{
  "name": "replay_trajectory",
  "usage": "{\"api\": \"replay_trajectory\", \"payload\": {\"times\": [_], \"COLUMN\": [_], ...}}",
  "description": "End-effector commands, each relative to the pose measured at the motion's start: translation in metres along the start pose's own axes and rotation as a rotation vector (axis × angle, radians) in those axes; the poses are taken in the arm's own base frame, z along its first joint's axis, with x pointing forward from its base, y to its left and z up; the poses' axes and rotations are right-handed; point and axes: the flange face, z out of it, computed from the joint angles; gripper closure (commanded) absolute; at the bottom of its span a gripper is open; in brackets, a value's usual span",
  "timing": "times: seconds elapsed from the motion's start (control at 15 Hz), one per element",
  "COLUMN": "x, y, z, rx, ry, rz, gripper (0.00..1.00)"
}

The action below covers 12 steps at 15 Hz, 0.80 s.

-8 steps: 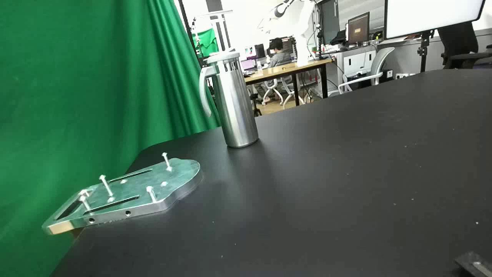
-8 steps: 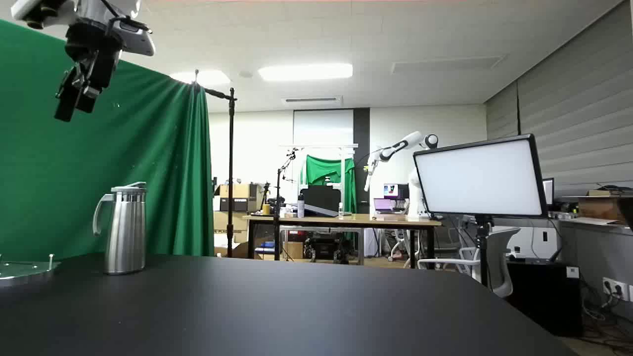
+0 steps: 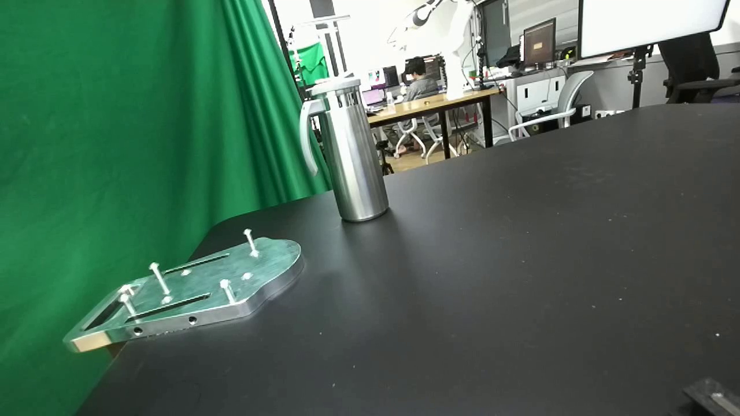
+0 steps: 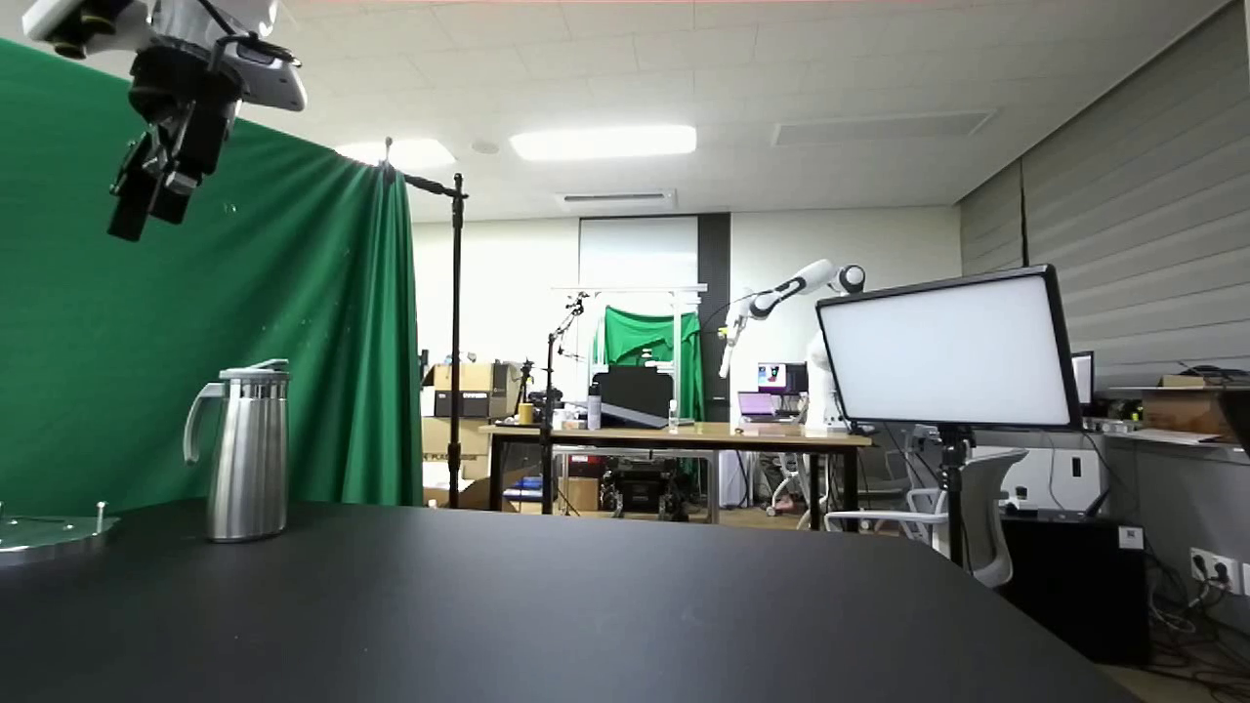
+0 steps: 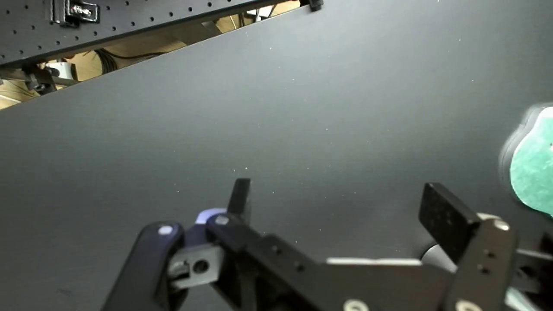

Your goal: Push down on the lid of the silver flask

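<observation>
1. Lid [image 4: 250, 373]: seated on top of the silver flask [image 4: 249, 464]. A small tab [image 4: 271, 364] lies on its upper face, on the side opposite the handle [image 4: 191, 430].
2. Silver flask: standing upright on the black table [image 3: 491, 260], in front of the green curtain [image 3: 115, 144]; visible in both exterior views, handle toward picture left. A slotted band [image 3: 345, 99] shows directly below the lid.
3. Gripper [image 5: 335, 196]: released. The jaws are parted wide, with the black fingers [image 5: 447, 220] well apart in the wrist view. In an exterior view, the gripper hangs from the robot arm [image 4: 269, 78], higher than the flask and well apart from the lid.
4. Green plate [image 3: 269, 260]: lying on the black table, apart from the flask, with metal pegs [image 3: 159, 278] standing on it. One end projects past the table edge. In the wrist view, its rounded end shows at the right border.
5. Black part [image 3: 708, 394]: at the lower right corner of an exterior view, cut off by the frame; identity cannot be determined.
6. Perforated board [image 5: 142, 12]: in the wrist view, beyond the table edge, across a gap showing cables [image 5: 106, 60] on the floor [image 5: 88, 62].
7. Background, in an exterior view: a white panel [image 4: 947, 351] on a black stand [image 4: 955, 498], a wood-topped desk [image 4: 742, 438], another white arm [image 4: 803, 281] and a chair [image 4: 986, 537].
</observation>
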Motion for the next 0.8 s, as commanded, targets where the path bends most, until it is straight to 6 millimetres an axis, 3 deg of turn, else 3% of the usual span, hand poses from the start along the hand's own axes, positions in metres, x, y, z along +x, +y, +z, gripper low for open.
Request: {"api": "replay_trajectory", "payload": {"times": [0.0, 0.13, 0.27, 0.67, 0.73], "x": [0.000, 0.000, 0.013, 0.074, 0.087], "y": [0.000, 0.000, -0.001, -0.011, -0.014], "z": [0.000, 0.000, -0.005, -0.029, -0.033], "rx": [0.000, 0.000, -0.014, -0.004, 0.007], "ry": [-0.001, -0.001, 0.025, 0.098, 0.108], "rz": [0.000, 0.000, 0.009, 0.006, 0.002], "gripper": [0.00, 0.00, 0.00, 0.00, 0.25]}}
